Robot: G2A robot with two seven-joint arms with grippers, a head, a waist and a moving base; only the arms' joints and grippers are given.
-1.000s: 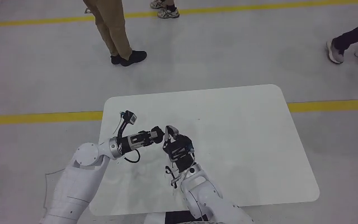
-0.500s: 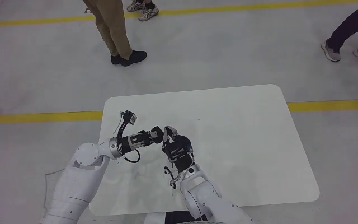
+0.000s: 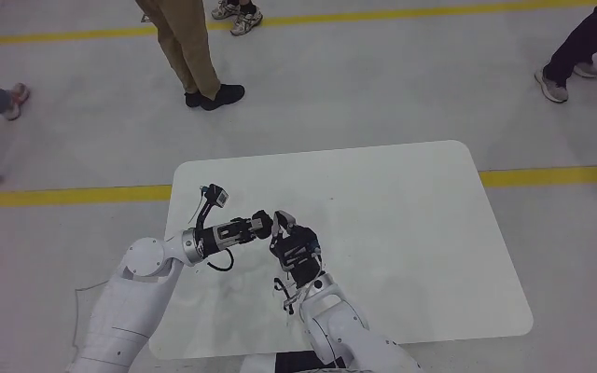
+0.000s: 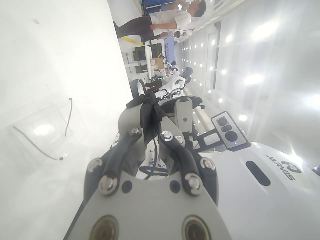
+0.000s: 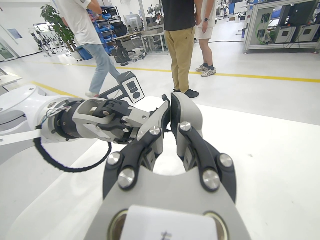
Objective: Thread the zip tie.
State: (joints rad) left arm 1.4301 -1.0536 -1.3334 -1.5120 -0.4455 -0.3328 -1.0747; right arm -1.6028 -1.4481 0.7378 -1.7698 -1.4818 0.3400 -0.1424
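The right pincer (image 5: 170,102) is seen drawn narrow, its two pads almost touching. A short black end of the zip tie (image 5: 164,97) is left standing out just past the tips. The strap is judged to be clamped there so that one end is held fixed and presented.

Right against it, the left pincer (image 3: 265,223) is placed from the side, tip to tip, its jaws likewise pressed close on black strap. The crosswise meeting is taken to be deliberate. One end can be steadied while the other is fed toward it, and a pinch close to the ends stops the limp strap from wandering. Whether the tail has entered the head cannot be told, since the joint is hidden by the fingers.

Both pincers are held above the counter (image 3: 420,233), over its left part, about midway between the far and near edges. The tie is thus carried in the air rather than rested.

Below, two loose ties (image 4: 69,116) are laid on a clear sheet (image 4: 25,131) on the counter, well apart from the work, presumably as spares. The threading step is judged to be in hand, not finished.
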